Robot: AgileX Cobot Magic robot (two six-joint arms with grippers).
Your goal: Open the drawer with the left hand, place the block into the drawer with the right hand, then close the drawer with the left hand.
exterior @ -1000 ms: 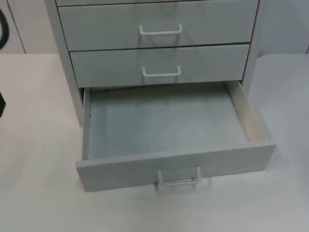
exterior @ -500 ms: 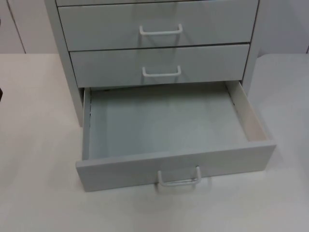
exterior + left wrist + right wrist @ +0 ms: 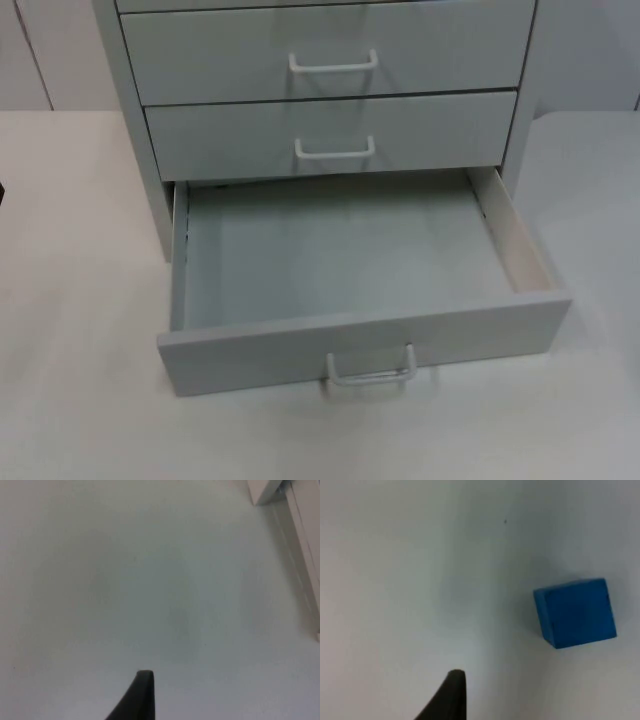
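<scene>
The grey cabinet's bottom drawer (image 3: 340, 250) is pulled out towards me and holds nothing. Its white handle (image 3: 370, 372) faces the table's front edge. A blue block (image 3: 576, 612) lies on the white table, seen from the right wrist camera, with my right gripper (image 3: 451, 695) above the table and off to one side of it, not touching. My left gripper (image 3: 142, 695) hangs over bare table, with the cabinet's base corner (image 3: 265, 491) some way beyond it.
Two shut drawers with white handles (image 3: 333, 62) (image 3: 334, 150) sit above the pulled-out one. The drawer's front panel (image 3: 365, 340) juts far out over the table. White table lies to the left (image 3: 70, 300) and right (image 3: 600, 200) of the cabinet.
The left arm's dark parts at the top view's left edge still show a little. The drawer has not moved.
</scene>
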